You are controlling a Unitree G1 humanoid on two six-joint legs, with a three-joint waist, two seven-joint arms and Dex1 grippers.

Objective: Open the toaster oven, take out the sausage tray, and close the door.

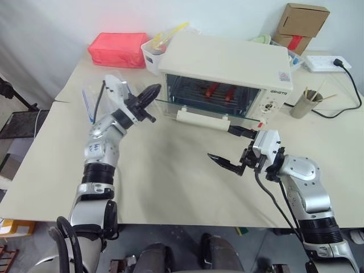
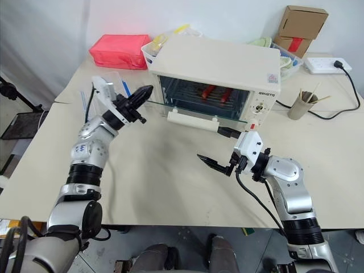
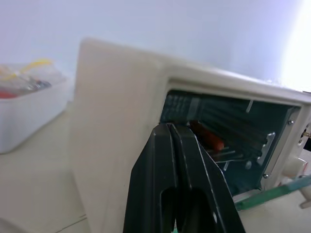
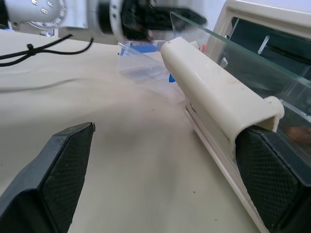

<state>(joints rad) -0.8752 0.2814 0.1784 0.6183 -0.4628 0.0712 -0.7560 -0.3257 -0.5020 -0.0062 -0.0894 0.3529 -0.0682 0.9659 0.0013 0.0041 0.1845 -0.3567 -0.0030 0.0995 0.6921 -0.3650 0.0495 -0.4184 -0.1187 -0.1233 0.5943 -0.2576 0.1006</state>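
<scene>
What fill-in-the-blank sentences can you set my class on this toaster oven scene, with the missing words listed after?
1. The door of the toaster oven is ____.
2. The left gripper has its jaws ____.
3. The right gripper has its jaws ____.
4. The sausages lie ____ the oven.

Missing words: open; shut; open; inside

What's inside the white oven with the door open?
Inside the toaster oven, red sausages lie on a wire rack. The sausage tray under them is hard to make out, and the oven's back corners are hidden from here.
</scene>
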